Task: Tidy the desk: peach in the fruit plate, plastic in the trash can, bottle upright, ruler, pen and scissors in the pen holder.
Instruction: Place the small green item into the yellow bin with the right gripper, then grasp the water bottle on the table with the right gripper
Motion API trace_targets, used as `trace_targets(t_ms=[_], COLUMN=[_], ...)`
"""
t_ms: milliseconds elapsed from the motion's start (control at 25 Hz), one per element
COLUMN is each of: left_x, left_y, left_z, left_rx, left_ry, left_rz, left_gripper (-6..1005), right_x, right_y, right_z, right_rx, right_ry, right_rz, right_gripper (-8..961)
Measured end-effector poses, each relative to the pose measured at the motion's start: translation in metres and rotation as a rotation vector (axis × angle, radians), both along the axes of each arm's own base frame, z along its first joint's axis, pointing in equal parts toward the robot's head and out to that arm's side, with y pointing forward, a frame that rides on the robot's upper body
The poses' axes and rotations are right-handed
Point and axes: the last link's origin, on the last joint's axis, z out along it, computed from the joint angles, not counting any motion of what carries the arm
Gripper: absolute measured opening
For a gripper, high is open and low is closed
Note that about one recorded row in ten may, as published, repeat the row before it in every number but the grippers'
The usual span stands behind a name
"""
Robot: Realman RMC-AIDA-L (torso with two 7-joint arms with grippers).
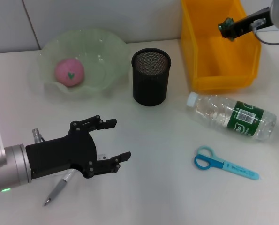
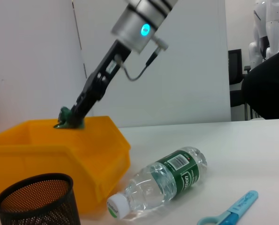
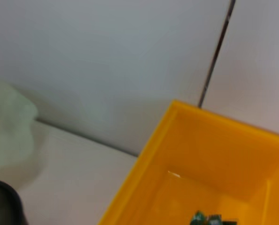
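Over the yellow bin (image 1: 202, 70), the right tool (image 1: 226, 27) clamps a green plastic scrap (image 1: 223, 26), seemingly about to drop it. Left tool (image 1: 112, 143) hovers spread above the pen (image 1: 57, 190) on the surface; lowering and gripping likely follows.

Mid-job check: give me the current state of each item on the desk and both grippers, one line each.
peach: in the fruit plate
pen holder: upright, empty
bottle: lying on its side, capped
scissors: flat on the desk, closed
pen: on the desk under the left gripper
left gripper: open, holding nothing
right gripper: over the yellow bin, shut on a green scrap
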Motion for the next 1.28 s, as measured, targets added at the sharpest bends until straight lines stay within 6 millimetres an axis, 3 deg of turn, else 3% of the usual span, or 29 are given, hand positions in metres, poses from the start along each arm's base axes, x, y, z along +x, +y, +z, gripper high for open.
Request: trace_targets(t_ms=[240, 680, 1000, 1280], left_x=[0.0, 0.0, -0.001, -0.002], left_y=[0.001, 0.001, 0.0, -0.001], left_z=[0.001, 0.004, 0.005, 0.005], left_rx=[0.004, 0.017, 0.027, 0.029], left_ry=[-0.005, -0.027, -0.036, -0.044], left_rz=[0.002, 0.012, 0.018, 0.026], left_gripper=[797, 797, 797, 797], right_x=[-0.004, -0.026, -0.047, -0.044], right_y=[0.006, -0.009, -0.038, -0.053], right_z=[-0.013, -0.005, 0.019, 0.019], right_rx=[-0.009, -0.107, -0.243, -0.382], right_ry=[-0.025, -0.027, -0.053, -0.117], right_rz=[0.025, 0.039, 0.026, 0.041], right_gripper=[522, 752, 801, 800])
